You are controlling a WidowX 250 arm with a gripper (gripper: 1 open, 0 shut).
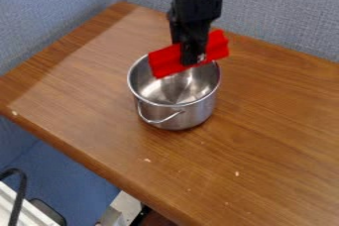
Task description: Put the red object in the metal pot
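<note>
- My gripper (pixel 193 48) pinches the block (pixel 185 55) mid-length, tilted over the pot (pixel 173 89).
- Risk: dropped now, its long ends may bridge the rim, or tip out left.

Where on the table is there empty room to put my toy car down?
The wooden table is bare on the wide right side, between the metal pot and the right edge, and on the near-left part by the front edge. It is crowded at the pot, where the gripper holds the red object over it.
</note>
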